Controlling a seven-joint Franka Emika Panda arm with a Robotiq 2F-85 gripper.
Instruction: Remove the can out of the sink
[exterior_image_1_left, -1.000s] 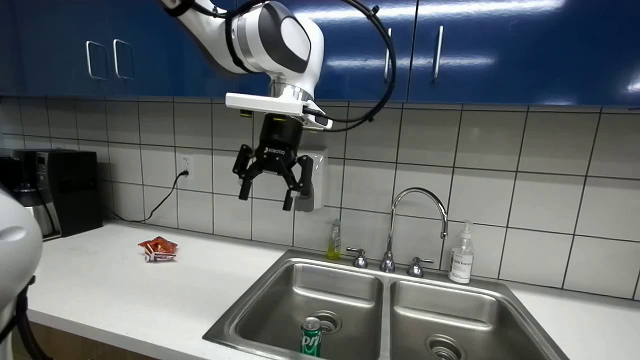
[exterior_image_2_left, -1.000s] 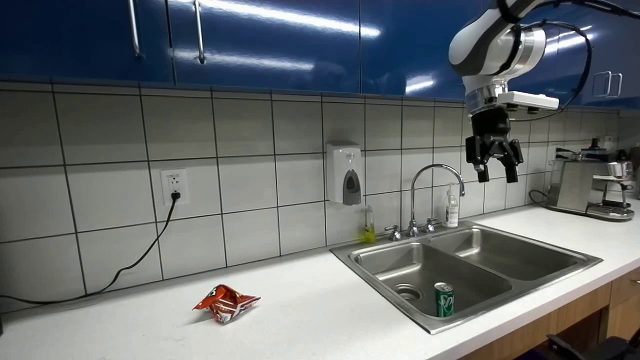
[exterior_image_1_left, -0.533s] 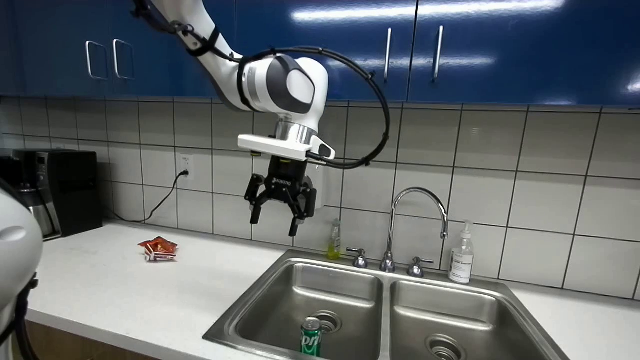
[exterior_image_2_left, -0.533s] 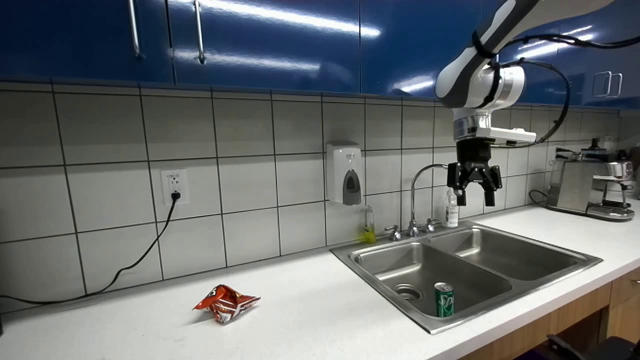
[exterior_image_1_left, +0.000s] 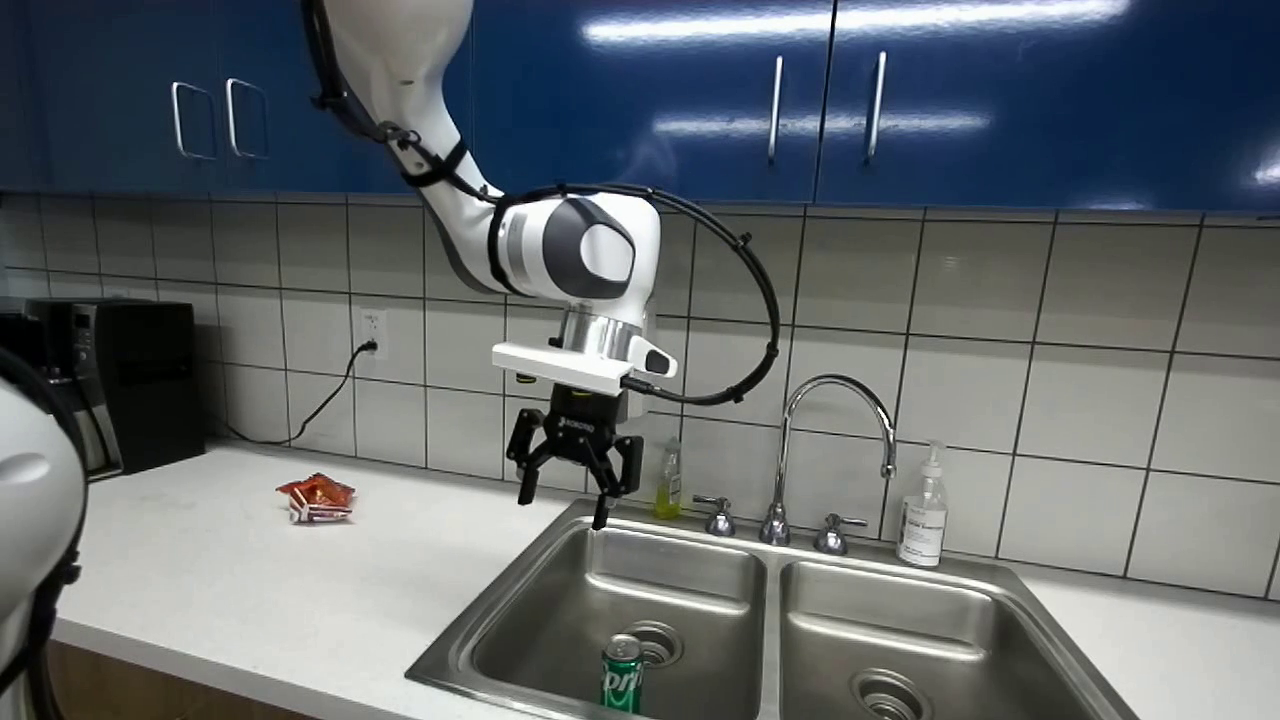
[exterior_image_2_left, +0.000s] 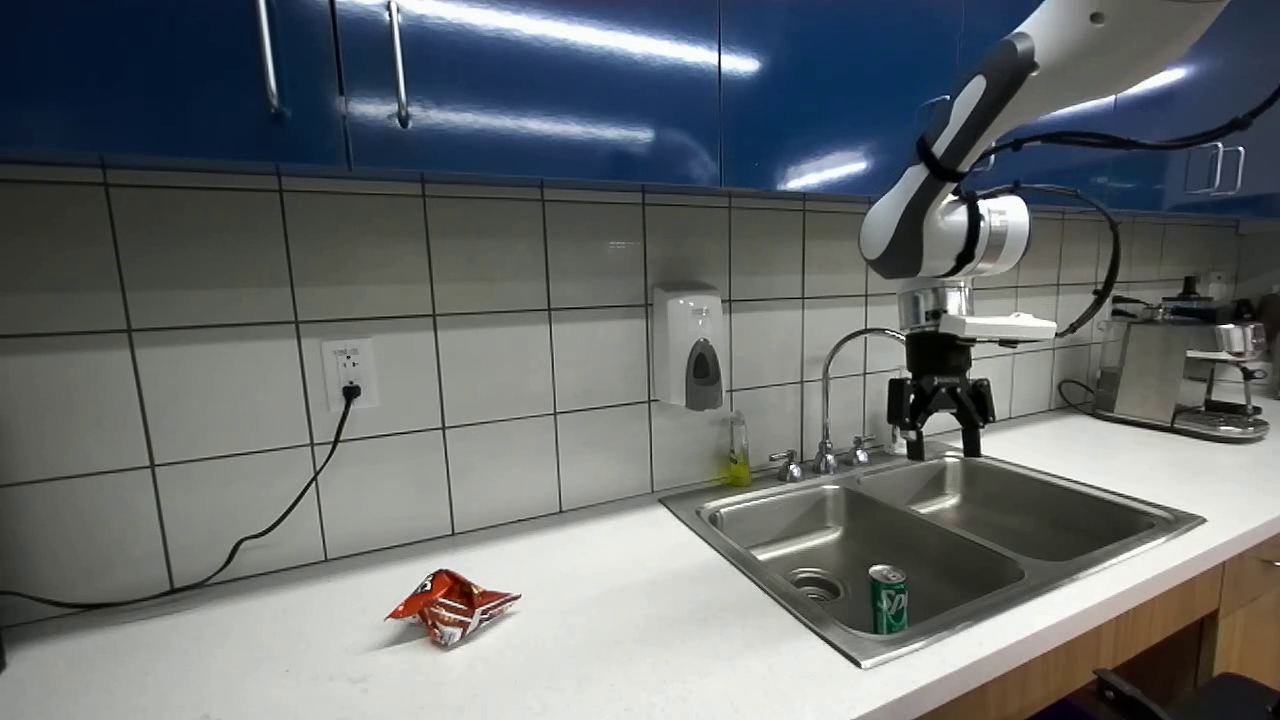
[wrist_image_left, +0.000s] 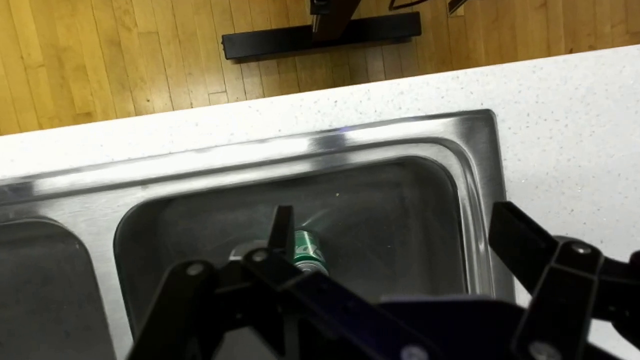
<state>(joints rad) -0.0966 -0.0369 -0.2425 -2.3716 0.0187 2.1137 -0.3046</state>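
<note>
Can (exterior_image_2_left: 888, 602) stands upright in one basin (exterior_image_2_left: 930, 560) of the sink (exterior_image_1_left: 771, 640), just beside the drain (exterior_image_2_left: 815, 585), on the side toward the front edge of the tabletop (exterior_image_2_left: 620, 660). Stands on its own base, no prop. End effector (exterior_image_1_left: 564, 508) hangs above the sink, pointing down, fingers (wrist_image_left: 284, 229) wide apart, nothing held. Not touching the can. Pose makes sense, I'd judge: basin walls should block a side reach, so straight down is the likely way in, and the spread leaves room to pass either side of the can.

Wrist view: one finger with its linkage partly hides the can, the opposite finger shows against the sink rim and tabletop, so alignment looks off-centre. Probably needs a sideways nudge, then lowering. Height over the can is hard to judge from these angles.

Approach step, early; grasp and lift not yet done. Main risk: a finger landing on the can's lid and tipping it. Smooth side could slip if pinched too high.

Red packet (exterior_image_2_left: 455, 605) lies between the tabletop's front and back edges, well apart from the can, likely irrelevant. Soap bottle (exterior_image_1_left: 922, 525) and faucet (exterior_image_1_left: 782, 462) stand along the back edge, presumably to serve the basins; front edge is probably the easier way out.
</note>
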